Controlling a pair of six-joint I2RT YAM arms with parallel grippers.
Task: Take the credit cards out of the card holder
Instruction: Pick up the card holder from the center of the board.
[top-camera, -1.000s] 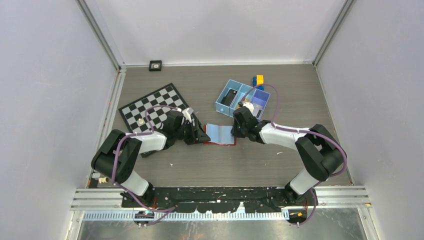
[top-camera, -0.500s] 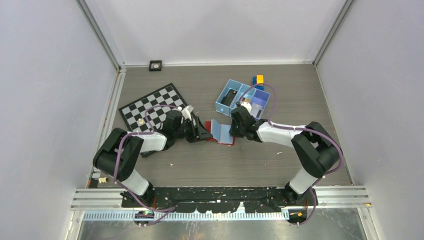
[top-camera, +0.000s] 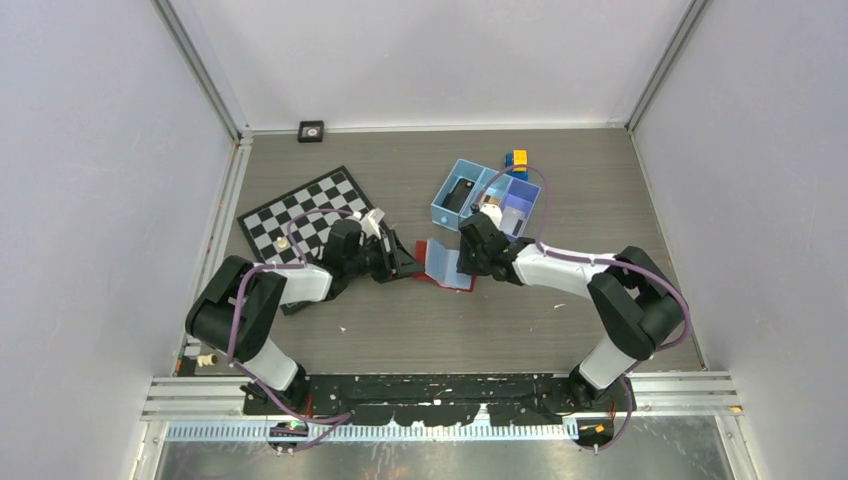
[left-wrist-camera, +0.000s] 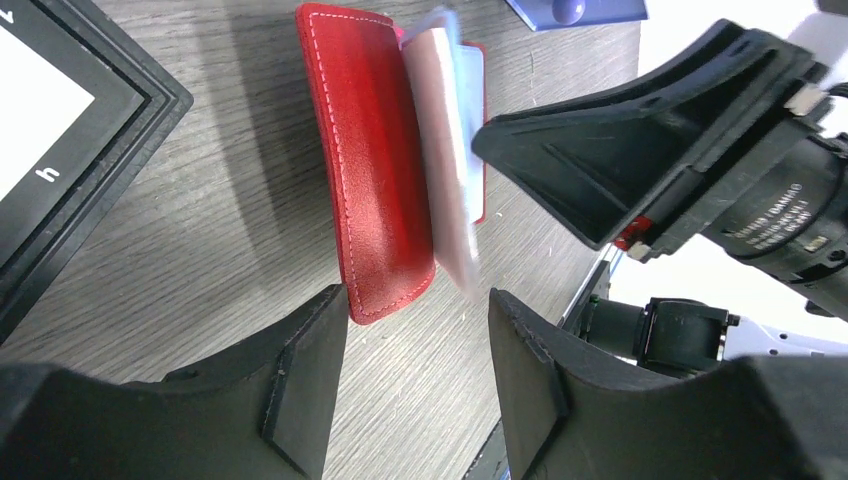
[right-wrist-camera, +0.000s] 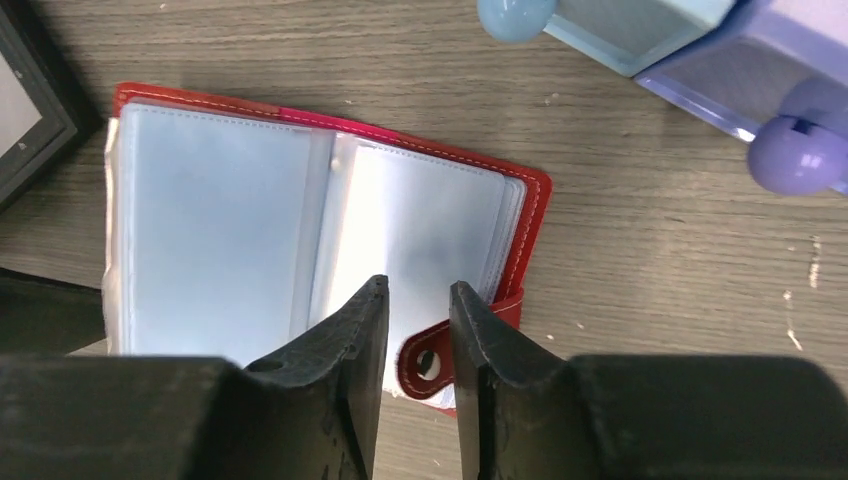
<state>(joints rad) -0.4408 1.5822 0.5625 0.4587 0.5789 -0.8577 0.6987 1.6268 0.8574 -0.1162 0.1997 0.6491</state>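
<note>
Lifted since a second ago, the card holder's (top-camera: 445, 265) left cover now stands tilted up, and the right fingers (right-wrist-camera: 355, 350) have parted from closed. On the grey surface (top-camera: 560, 330) the chessboard (top-camera: 300, 215) lies at left and the blue tray (top-camera: 447, 205) at the far middle. The red holder sits open between the arms (near the tray, not in it). The left fingers (left-wrist-camera: 290, 390) stand apart, gripping nothing, with the cover's corner just ahead. The right fingers hover slightly apart over the pale sleeves, above the snap tab (right-wrist-camera: 428, 362).
</note>
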